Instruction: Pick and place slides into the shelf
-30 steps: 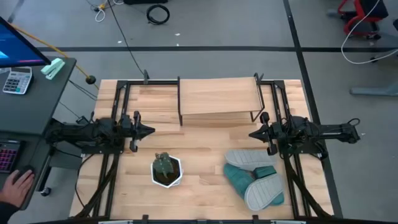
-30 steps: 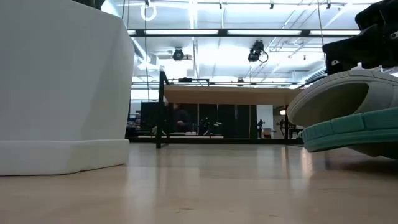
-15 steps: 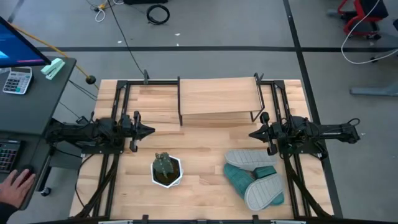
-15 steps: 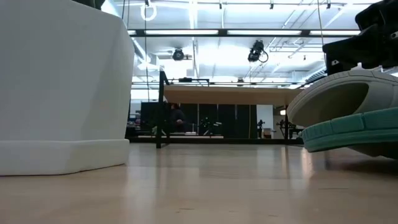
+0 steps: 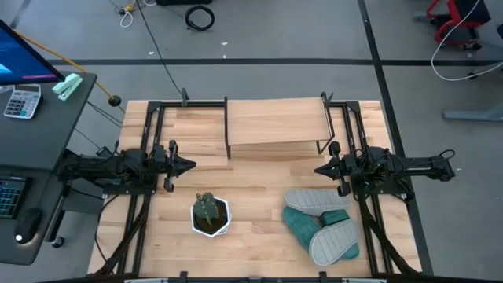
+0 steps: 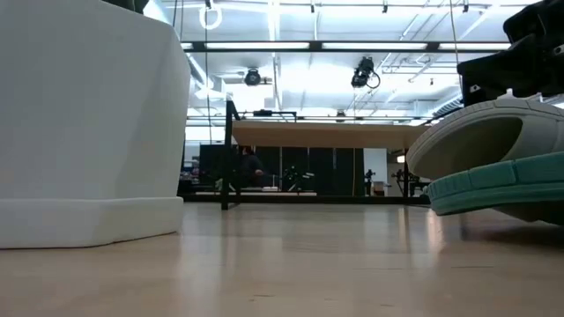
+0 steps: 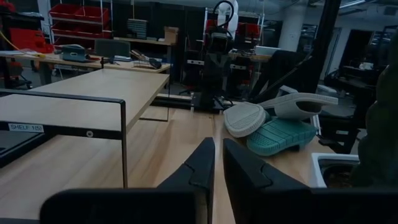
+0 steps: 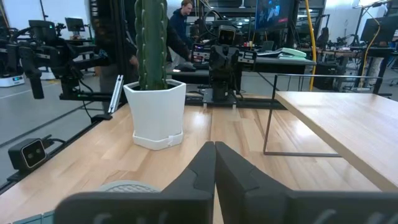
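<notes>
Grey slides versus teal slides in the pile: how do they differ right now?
The grey slides are pale, the teal slides green. The grey ones lie uppermost, one toward the shelf and one toward the table's front edge; the teal ones sit between and partly beneath them. The grey ones show nearly whole, the teal ones only partly. All are heaped together on the table, none on the shelf.
</notes>
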